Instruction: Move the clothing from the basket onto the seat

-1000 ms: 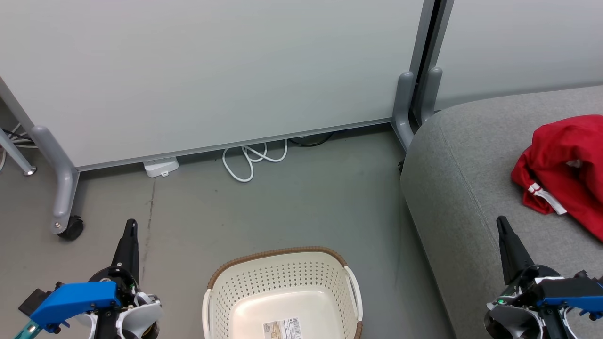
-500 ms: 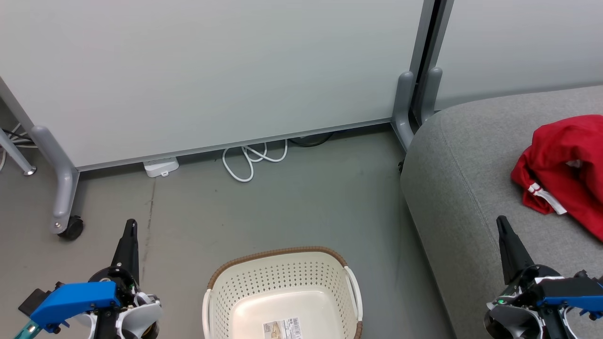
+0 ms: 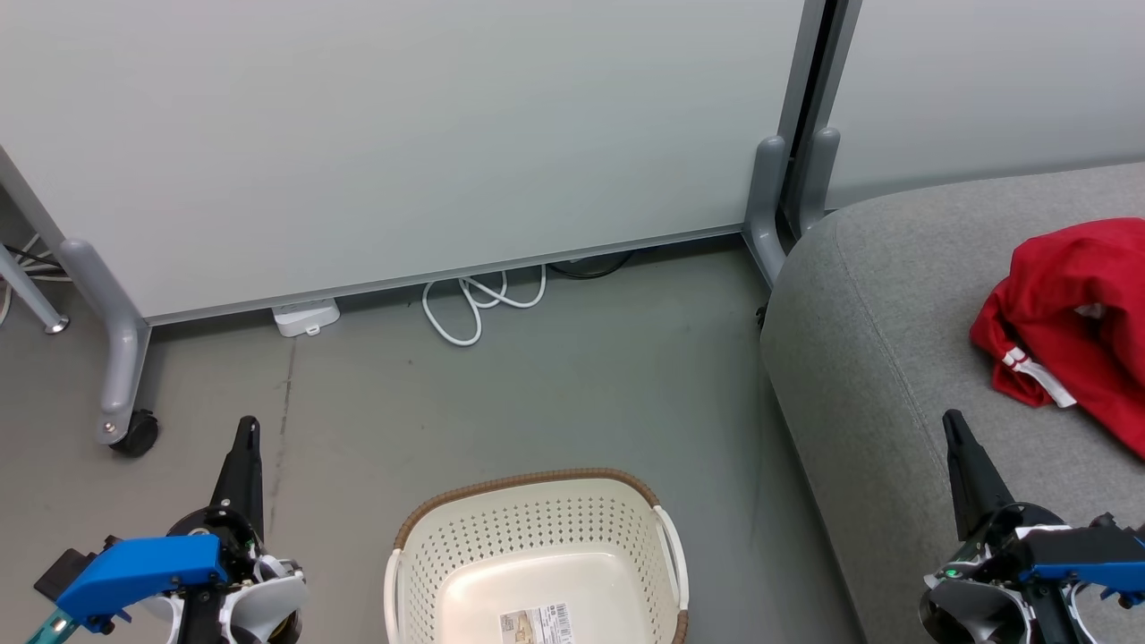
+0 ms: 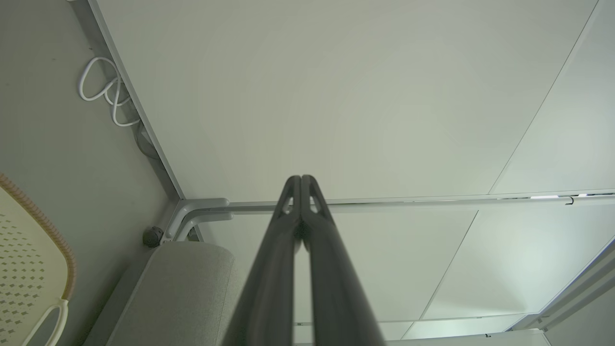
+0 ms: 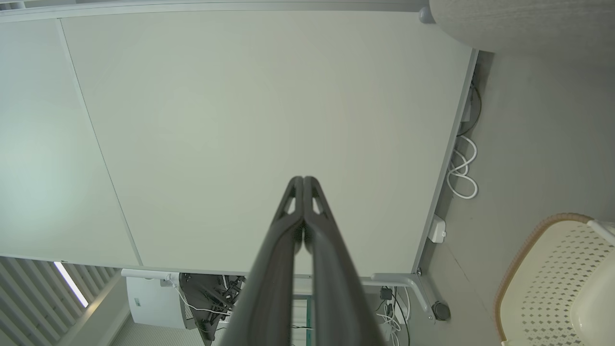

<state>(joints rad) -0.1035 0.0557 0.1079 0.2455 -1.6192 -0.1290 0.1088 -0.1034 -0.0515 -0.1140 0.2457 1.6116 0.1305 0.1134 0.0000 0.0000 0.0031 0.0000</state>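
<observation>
The cream-white basket (image 3: pixel 398 572) with a brown rim stands on the floor at the bottom centre of the head view; only a paper label lies on its bottom. Red clothing (image 3: pixel 1073 322) with white trim lies bunched on the grey seat (image 3: pixel 886 340) at the right. My left gripper (image 3: pixel 248 427) is shut and empty over the floor left of the basket. My right gripper (image 3: pixel 953 420) is shut and empty over the seat's front part, below and left of the clothing. Both wrist views show their fingers (image 4: pixel 301 180) (image 5: pixel 303 180) pressed together, with the basket's edge (image 4: pixel 43 226) (image 5: pixel 523 250) at one side.
A pale partition panel (image 3: pixel 402 134) on grey feet with a castor (image 3: pixel 134 434) closes off the back. A coiled white cable (image 3: pixel 474 304) and a white power adapter (image 3: pixel 306 317) lie at its foot. Bare grey floor (image 3: pixel 581 394) lies between panel, basket and seat.
</observation>
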